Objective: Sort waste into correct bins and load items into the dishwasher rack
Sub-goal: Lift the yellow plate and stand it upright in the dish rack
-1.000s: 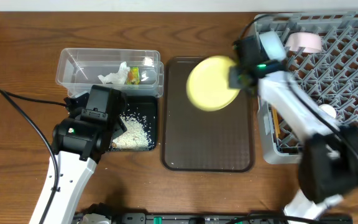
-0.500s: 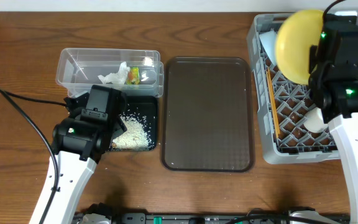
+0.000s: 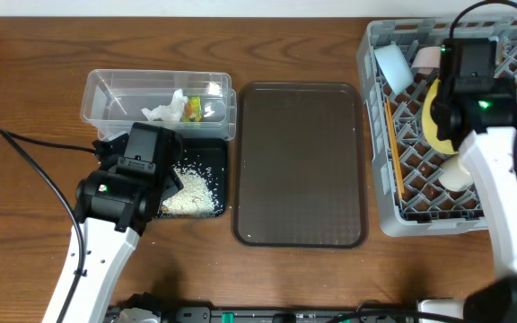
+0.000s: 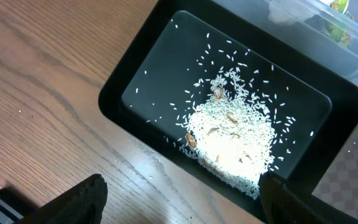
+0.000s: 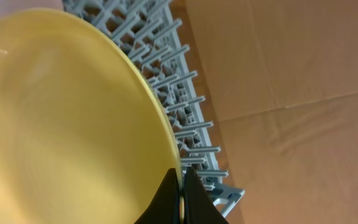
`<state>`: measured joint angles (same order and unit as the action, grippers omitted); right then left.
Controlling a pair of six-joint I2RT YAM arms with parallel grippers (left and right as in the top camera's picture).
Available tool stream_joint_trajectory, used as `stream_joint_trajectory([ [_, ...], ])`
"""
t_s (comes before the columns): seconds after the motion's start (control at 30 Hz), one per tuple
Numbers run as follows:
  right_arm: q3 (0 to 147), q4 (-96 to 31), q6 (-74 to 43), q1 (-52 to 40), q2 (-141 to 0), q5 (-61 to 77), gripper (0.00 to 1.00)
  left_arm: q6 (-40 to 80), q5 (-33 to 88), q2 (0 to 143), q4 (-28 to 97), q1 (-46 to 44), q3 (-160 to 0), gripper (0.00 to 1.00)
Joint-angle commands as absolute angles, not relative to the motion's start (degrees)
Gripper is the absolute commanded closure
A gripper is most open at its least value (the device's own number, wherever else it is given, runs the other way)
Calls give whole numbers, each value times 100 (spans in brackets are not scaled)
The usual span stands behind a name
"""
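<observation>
My right gripper (image 5: pixel 180 186) is shut on the rim of the yellow plate (image 5: pixel 67 124) and holds it on edge among the pegs of the grey dishwasher rack (image 3: pixel 407 211); the plate shows as a thin yellow arc in the overhead view (image 3: pixel 435 115). The rack also holds a light blue bowl (image 3: pixel 391 65), a pale cup (image 3: pixel 427 57), a white bowl (image 3: pixel 456 172) and chopsticks (image 3: pixel 393 148). My left gripper (image 4: pixel 179 199) is open over the near edge of the black tray (image 4: pixel 114 106) of rice grains (image 4: pixel 232 140). The clear tub (image 3: pixel 106 94) holds the tissue (image 3: pixel 164 109) and snack wrapper (image 3: pixel 194 108).
A flat brown serving tray (image 3: pixel 300 163) lies between the bins and the rack. A black cable (image 3: pixel 34 148) runs across the wooden table at the left. The rack's lattice (image 5: pixel 166 68) shows behind the plate in the right wrist view.
My right arm has carried the yellow plate from over the brown tray to the rack and turned it on edge down among the pegs. The left arm has not moved.
</observation>
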<state>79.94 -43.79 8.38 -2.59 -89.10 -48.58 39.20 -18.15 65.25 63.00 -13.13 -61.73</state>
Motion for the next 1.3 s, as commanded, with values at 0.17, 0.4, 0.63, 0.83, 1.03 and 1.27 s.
stream_joint_trajectory([
  [0.17, 7968, -4375, -14, -257, -9345, -4313, 98, 3992, -1850, 6547, 6320, -1282, -6211, 19],
  [0.4, 7972, -4292, -320, -224, -9183, -2674, 42, 3970, -1852, 6547, 6318, -1282, -6211, 19],
  [0.63, 7972, -4320, -311, -62, -8562, 102, 37, 2541, -1321, 6558, 5638, -1282, -6213, 19],
  [0.83, 7966, -4982, -287, -38, -8473, 626, 39, 1511, -331, 6886, 5389, -1282, -6213, 19],
  [1.03, 7948, -5553, -646, -27, -8440, 666, 34, 1507, -123, 7063, 6160, -1282, -6211, 19],
  [1.27, 7177, -5570, -679, -43, -7734, 670, 27, 1503, -121, 5940, 6333, -1282, -6005, 19],
])
